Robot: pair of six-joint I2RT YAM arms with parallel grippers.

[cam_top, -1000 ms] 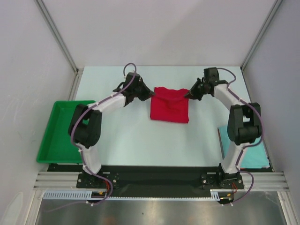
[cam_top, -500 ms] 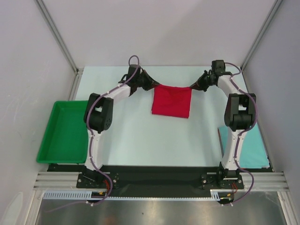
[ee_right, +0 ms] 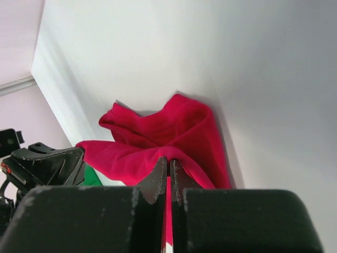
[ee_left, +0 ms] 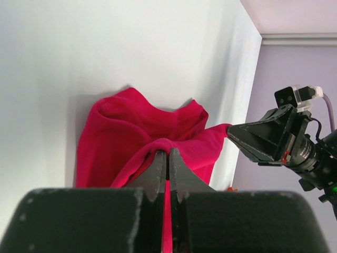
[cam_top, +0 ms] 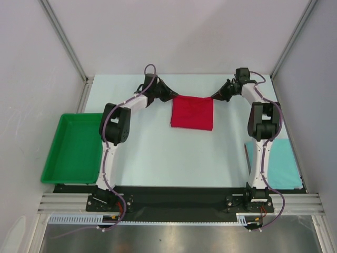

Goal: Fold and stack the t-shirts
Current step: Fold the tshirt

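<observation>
Both arms have stretched farther across the counter [cam_top: 158, 153] since 1 second ago. The held edge of the red t-shirt [cam_top: 192, 113], which was in front of its far edge then, now hides that far edge in the top view. The arms' elbows have also swung in closer to the centre line.

The left hand [cam_top: 171, 96] is fully closed on a left corner of the red t-shirt. In the left wrist view its 2 fingers press together with a ridge of red cloth pinched between the tips. The right hand [cam_top: 213, 97] is likewise closed tight on a right corner, and the right wrist view shows the same pinch. Each wrist view shows the other hand at the opposite end of the held edge.

The red t-shirt sits in the middle of the counter, toward the far side. Its far edge lies on the counter, another edge is lifted between the 2 hands, and the rest slopes down onto the counter as a roughly square shape with a few soft folds.

The pale teal t-shirt [cam_top: 284, 166] lies folded flat as a rectangle at the near right edge of the counter. The right arm partly hides it, and it is well apart from the red one.

A green tray [cam_top: 71, 147] sits at the near left, just beside the counter's left edge.
</observation>
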